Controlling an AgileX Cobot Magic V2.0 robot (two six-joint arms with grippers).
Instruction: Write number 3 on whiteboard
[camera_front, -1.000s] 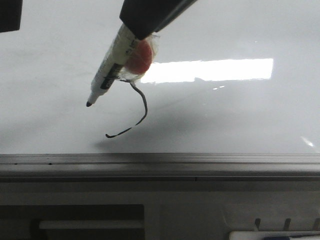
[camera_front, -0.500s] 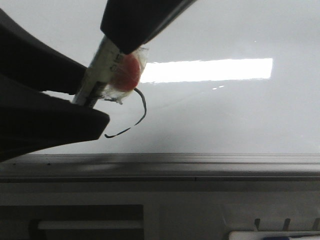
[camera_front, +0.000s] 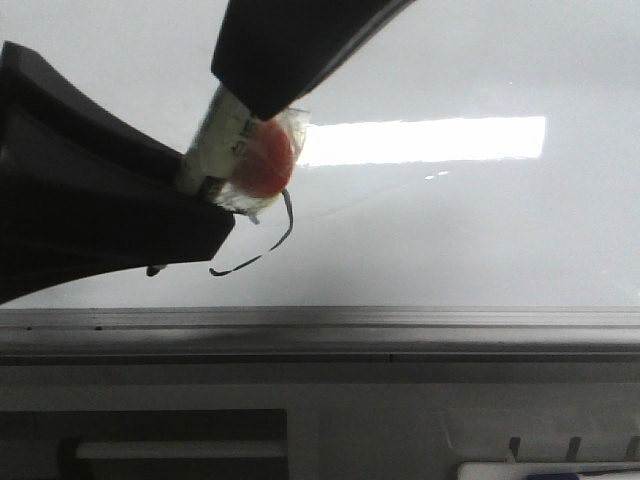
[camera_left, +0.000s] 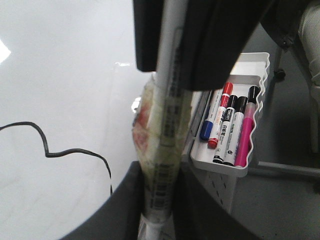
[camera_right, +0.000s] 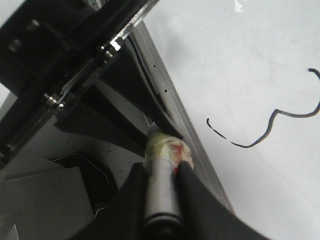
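Observation:
A thin black line shaped like a wobbly 3 (camera_front: 284, 226) lies on the glossy whiteboard (camera_front: 450, 230); it also shows in the left wrist view (camera_left: 65, 150) and the right wrist view (camera_right: 265, 132). My right gripper (camera_front: 255, 100) comes from above and is shut on the upper barrel of a white marker pen (camera_front: 222, 138), which has clear tape and a red lump (camera_front: 266, 160) on it. My left gripper (camera_front: 200, 212) reaches in from the left and is shut on the marker's lower end, its tip showing below. The marker sits between the jaws in both wrist views (camera_left: 162, 165) (camera_right: 161, 185).
The board's grey metal frame (camera_front: 400, 325) runs along the near edge. A bright rectangular light reflection (camera_front: 430, 140) lies on the board. A white tray (camera_left: 220, 167) with several markers hangs beside the board.
My left gripper has come in from the left and closed round the marker's lower end, leaving its tip showing below. The right gripper still holds the marker, shifted slightly.

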